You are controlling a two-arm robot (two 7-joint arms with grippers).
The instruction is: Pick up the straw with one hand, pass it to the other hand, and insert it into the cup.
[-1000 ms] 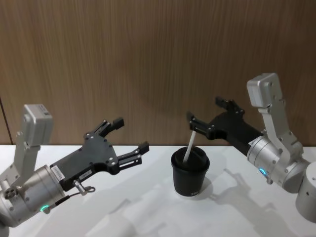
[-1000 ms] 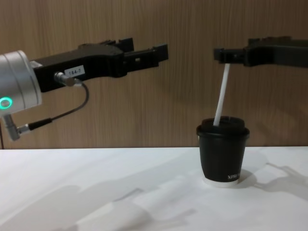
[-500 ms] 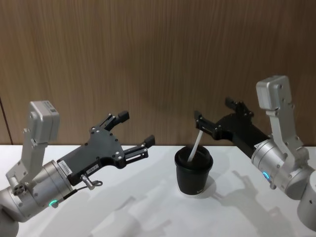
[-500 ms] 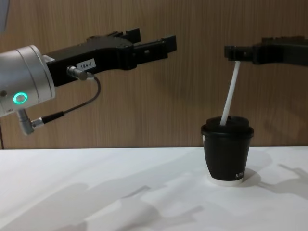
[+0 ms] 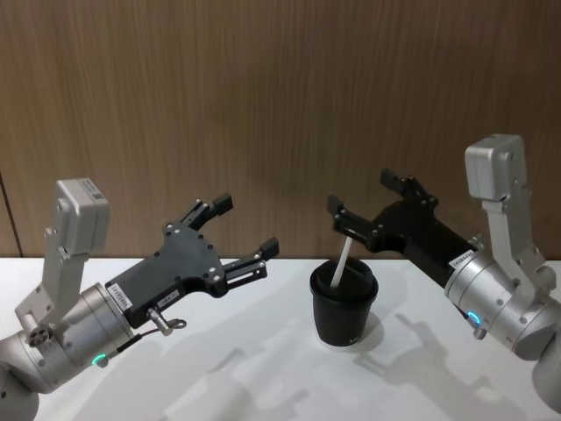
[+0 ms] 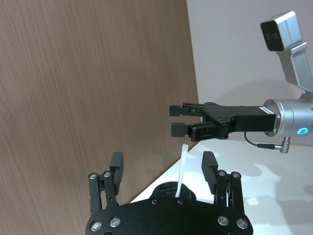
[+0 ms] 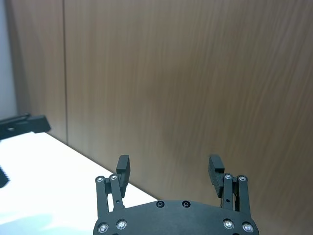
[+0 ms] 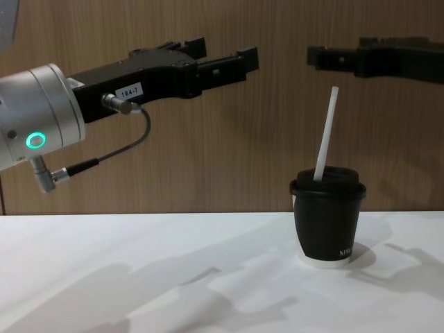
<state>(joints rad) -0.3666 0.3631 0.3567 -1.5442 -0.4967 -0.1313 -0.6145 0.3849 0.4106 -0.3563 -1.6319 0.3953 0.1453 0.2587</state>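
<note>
Jaws open on your right gripper [image 8: 316, 55] (left gripper [image 8: 229, 61] too); it's released the thin white straw [image 8: 325, 134], now leaning in the black lidded cup [image 8: 327, 215].

head: high, looking down | chest: low, side-on | shared: cup [image 5: 343, 303]

The straw [image 8: 326, 133] is plain white. The cup [image 8: 327, 220] is black with a black domed lid, a white bottom rim and small white lettering near its base. The left gripper [image 8: 225, 61] is black, with a white label printed in dark characters, on a silver-grey arm with a green ring light. The right gripper [image 8: 318, 55] is black. The worktop [image 8: 173, 277] is white. The wall [image 5: 280, 96] is brown with a wood-grain pattern.
</note>
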